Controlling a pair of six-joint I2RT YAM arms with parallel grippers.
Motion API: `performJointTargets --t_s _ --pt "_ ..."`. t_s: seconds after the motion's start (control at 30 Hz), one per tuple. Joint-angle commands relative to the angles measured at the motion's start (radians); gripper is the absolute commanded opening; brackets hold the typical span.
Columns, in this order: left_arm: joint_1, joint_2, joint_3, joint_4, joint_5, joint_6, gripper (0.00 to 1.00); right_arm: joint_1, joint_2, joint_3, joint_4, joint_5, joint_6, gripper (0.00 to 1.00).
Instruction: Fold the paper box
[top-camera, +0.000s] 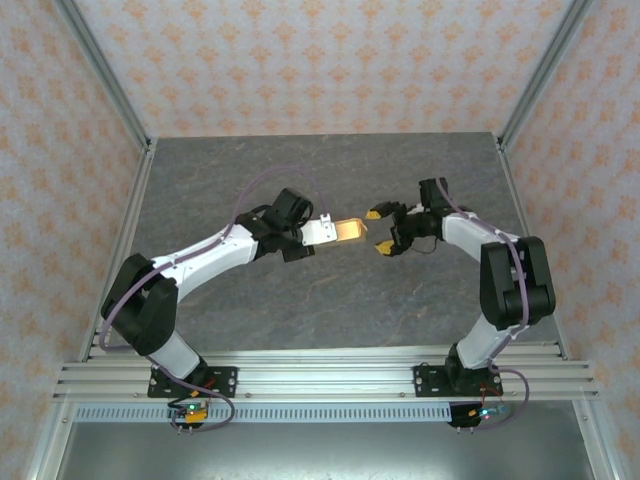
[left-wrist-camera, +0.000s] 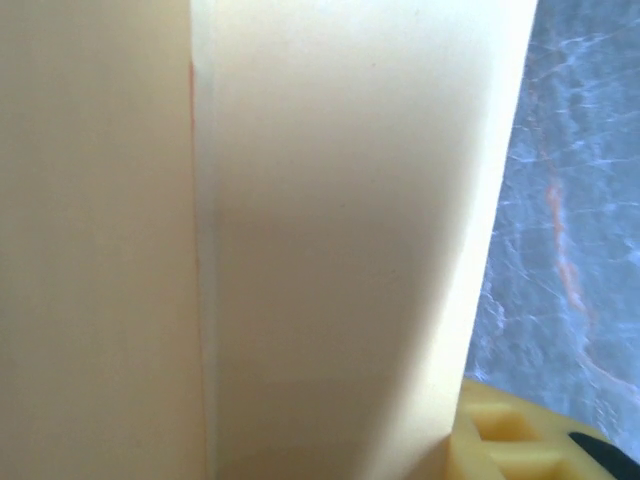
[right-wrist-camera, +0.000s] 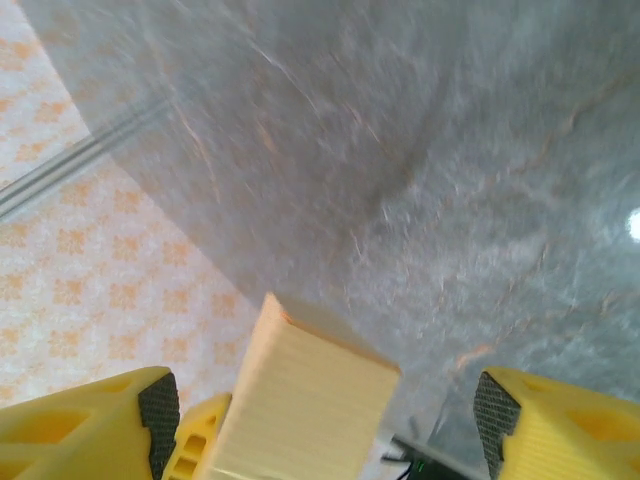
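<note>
The paper box (top-camera: 350, 230) is a small tan-orange folded box held up above the middle of the table. My left gripper (top-camera: 328, 231) is shut on its left end. In the left wrist view the paper box (left-wrist-camera: 330, 230) stands right against the lens, with one yellow finger (left-wrist-camera: 520, 440) at its lower right edge. My right gripper (top-camera: 383, 232) faces the box's right end with its jaws wide apart. In the right wrist view the paper box (right-wrist-camera: 300, 400) sits between the two spread fingers (right-wrist-camera: 100, 425) and touches neither pad.
The grey marbled tabletop (top-camera: 320, 170) lies under both arms. Patterned walls with metal frame posts (top-camera: 105, 75) close it in on the left, right and back. An aluminium rail (top-camera: 320, 375) carrying the arm bases runs along the near edge.
</note>
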Motion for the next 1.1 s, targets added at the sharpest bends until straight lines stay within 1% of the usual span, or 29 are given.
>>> performJointTargets --t_s 0.0,0.13,0.17,0.23,0.3,0.4,0.53,0.63,0.73,0.8,0.93,1.07 --pt "0.013 0.049 0.040 -0.230 0.032 0.040 0.40 0.001 -0.060 0.049 -0.021 0.138 -0.248 0.79" --pt "0.020 0.125 0.147 -0.333 0.048 0.093 0.43 0.019 -0.113 0.059 -0.052 0.248 -0.519 0.78" --pt "0.021 0.148 0.175 -0.358 0.051 0.107 0.43 0.024 -0.121 0.057 -0.061 0.258 -0.577 0.78" --pt "0.024 0.184 0.223 -0.376 0.057 0.116 0.44 0.027 -0.124 0.056 -0.082 0.252 -0.639 0.77" --pt "0.029 0.227 0.264 -0.392 0.073 0.115 0.44 0.030 -0.125 0.040 -0.083 0.231 -0.639 0.76" --pt "0.029 0.279 0.317 -0.427 0.079 0.109 0.46 0.035 -0.147 -0.024 -0.015 0.188 -0.596 0.76" --pt "0.031 0.285 0.317 -0.410 0.110 0.089 0.46 0.035 -0.224 -0.073 0.009 0.192 -0.614 0.76" --pt "0.038 0.278 0.322 -0.410 0.153 0.079 0.47 0.048 -0.294 -0.107 0.027 0.204 -0.695 0.74" --pt "0.044 0.282 0.325 -0.404 0.175 0.073 0.48 0.089 -0.320 -0.101 -0.008 0.221 -0.802 0.70" --pt "0.048 0.290 0.336 -0.411 0.189 0.073 0.48 0.121 -0.316 -0.085 -0.028 0.241 -0.819 0.65" --pt "0.053 0.301 0.336 -0.402 0.193 0.072 0.48 0.180 -0.295 -0.082 0.000 0.274 -0.826 0.53" --pt "0.053 0.308 0.339 -0.408 0.203 0.067 0.48 0.215 -0.255 -0.051 -0.012 0.303 -0.819 0.44"
